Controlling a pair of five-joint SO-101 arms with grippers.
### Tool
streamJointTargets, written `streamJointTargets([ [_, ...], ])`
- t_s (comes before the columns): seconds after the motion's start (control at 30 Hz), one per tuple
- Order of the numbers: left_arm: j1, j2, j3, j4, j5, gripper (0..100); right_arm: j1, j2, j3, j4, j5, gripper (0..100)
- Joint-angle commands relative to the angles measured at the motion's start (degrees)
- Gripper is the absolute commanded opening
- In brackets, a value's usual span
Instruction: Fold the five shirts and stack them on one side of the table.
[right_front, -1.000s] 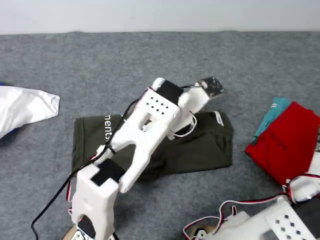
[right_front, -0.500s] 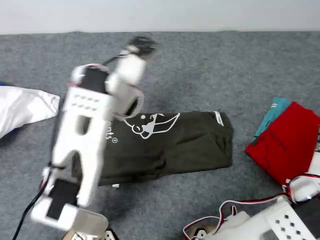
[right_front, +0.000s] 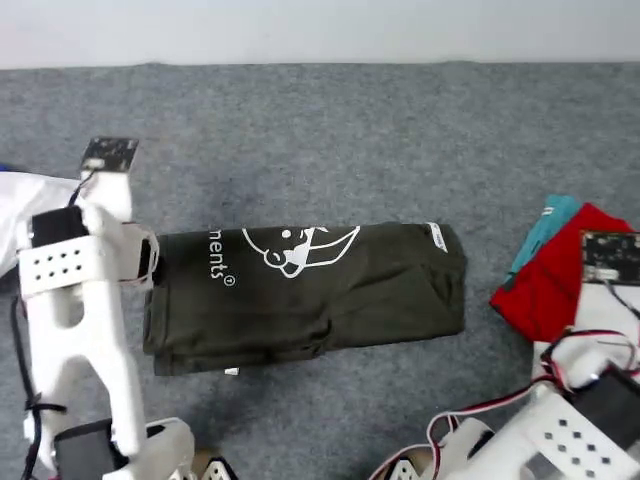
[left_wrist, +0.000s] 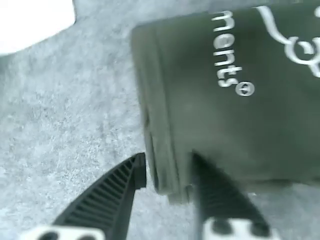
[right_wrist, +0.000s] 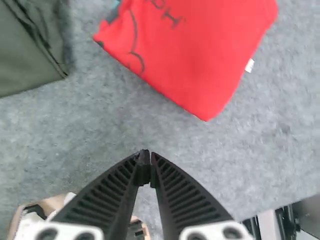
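A dark olive shirt (right_front: 320, 290) with white print lies folded into a long strip across the middle of the table. My left arm (right_front: 70, 290) stands over its left end. In the left wrist view my left gripper (left_wrist: 167, 172) is open, its two fingers either side of the olive shirt (left_wrist: 225, 100) corner edge, low over the carpet. My right gripper (right_wrist: 145, 156) is shut and empty above bare carpet, just short of the folded red shirt (right_wrist: 192, 45). That red shirt (right_front: 560, 285) lies on a teal one (right_front: 545, 230) at the right edge.
A white shirt (right_front: 25, 215) lies crumpled at the left edge, close to my left arm. My right arm (right_front: 590, 400) fills the near right corner. Grey carpet (right_front: 350, 140) covers the table, open towards the far wall.
My left arm has swung from over the olive shirt's middle out to its left end, uncovering the print. My right gripper has moved only a little.
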Motion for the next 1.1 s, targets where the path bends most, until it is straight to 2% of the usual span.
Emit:
streamJointTargets([
  [0.0, -0.97, -2.37, 3.91, -5.89, 0.09, 23, -3.91, -0.48, -0.18, 2.15, -3.43, 1.2],
  [0.2, -0.70, 5.45, 8.92, -14.59, -2.20, 23, -5.58, -0.57, -0.18, 2.15, -3.69, 1.2],
  [0.43, -0.70, 21.63, 4.26, -18.99, -1.93, 22, -5.49, -0.57, -0.18, 2.15, -3.69, 1.2],
  [0.57, -0.79, 28.13, -1.89, -15.03, -1.93, 21, -5.49, -0.57, -0.18, 2.15, -3.69, 1.2],
  [0.77, -0.70, 36.92, -8.40, -10.55, -1.93, 15, -5.49, -0.57, -0.18, 2.15, -3.69, 1.2],
  [0.9, -0.70, 42.11, -13.41, -7.65, -1.93, 9, -5.49, -0.57, -0.18, 2.15, -3.69, 1.2],
  [1.0, -0.70, 44.22, -16.66, -5.45, -1.93, 0, -5.49, -0.57, -0.18, 2.15, -3.69, 1.2],
  [1.07, -0.53, 44.04, -17.63, -4.66, -1.85, 0, -5.49, -0.57, -0.18, 2.15, -3.69, 1.2],
])
